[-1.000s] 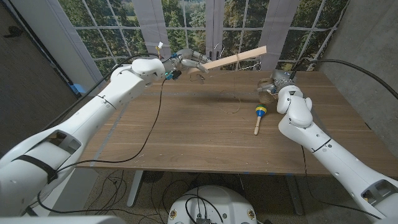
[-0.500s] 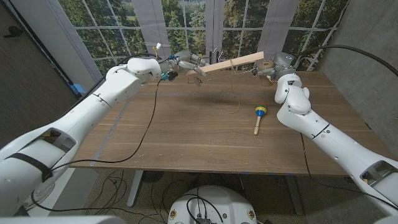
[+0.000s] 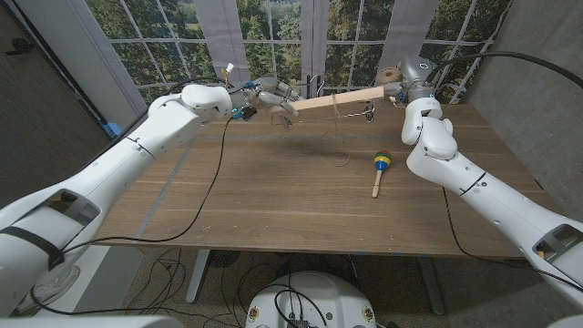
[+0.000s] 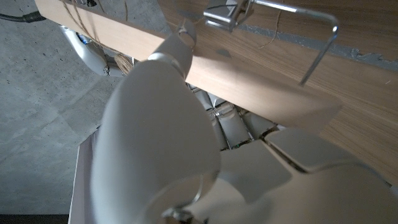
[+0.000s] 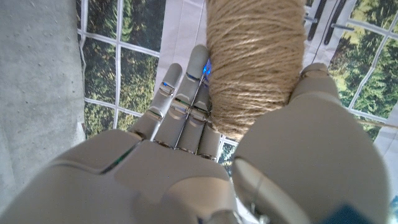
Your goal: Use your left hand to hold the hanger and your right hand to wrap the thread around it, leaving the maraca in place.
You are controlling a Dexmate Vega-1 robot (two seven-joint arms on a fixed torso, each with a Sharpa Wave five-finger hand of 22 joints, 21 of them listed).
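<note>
Winding stage: thread is being carried round the bar, to my judgement partway through a turn.
Left hand [image 3: 271,96]: fingers closed on the wooden hanger [image 3: 337,99], holding it in the air over the table's [image 3: 273,191] far edge.
Right hand [image 3: 401,84]: fingers wrapped round the twine spool [image 5: 255,59], grip firm.
Key relation: hanger's long axis runs 9 to 3 o'clock; the spool sits just off its 3 o'clock end, nearest the right hand.
Thread [image 3: 342,137]: a thin strand seems to hang from mid-bar.
Maraca [image 3: 380,169]: lying on the table at 5 o'clock of the hanger, well apart.
</note>
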